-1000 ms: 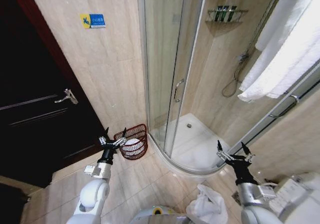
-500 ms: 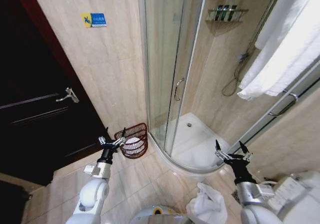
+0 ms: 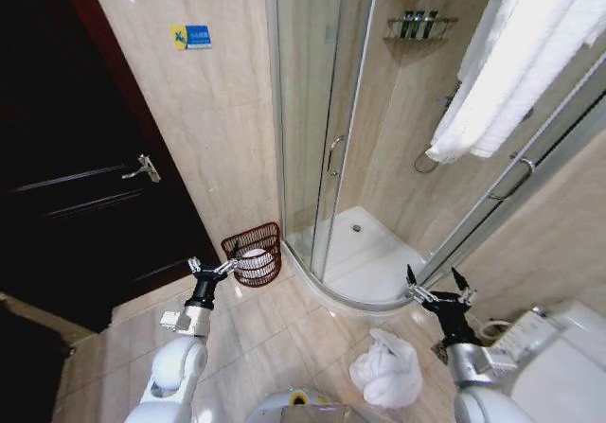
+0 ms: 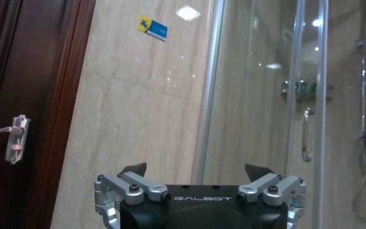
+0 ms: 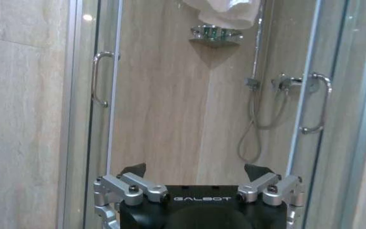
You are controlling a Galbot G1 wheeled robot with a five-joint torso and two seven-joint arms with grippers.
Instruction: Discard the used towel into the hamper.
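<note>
The used towel, a crumpled white heap, lies on the floor tiles in front of the shower step, just left of my right arm. The hamper, a dark reddish-brown ribbed basket with something white inside, stands against the wall beside the shower door. My left gripper hovers open just in front of the hamper, empty; the left wrist view has it facing the wall. My right gripper is open and empty above the shower step, right of the towel, and faces the shower glass.
A dark door with a lever handle fills the left. The curved glass shower enclosure and its white tray take the middle. White towels hang at upper right. A white toilet sits at lower right.
The whole head view has shifted, so the camera moved; more floor and the toilet now show. Both grippers hold the same open pose.
</note>
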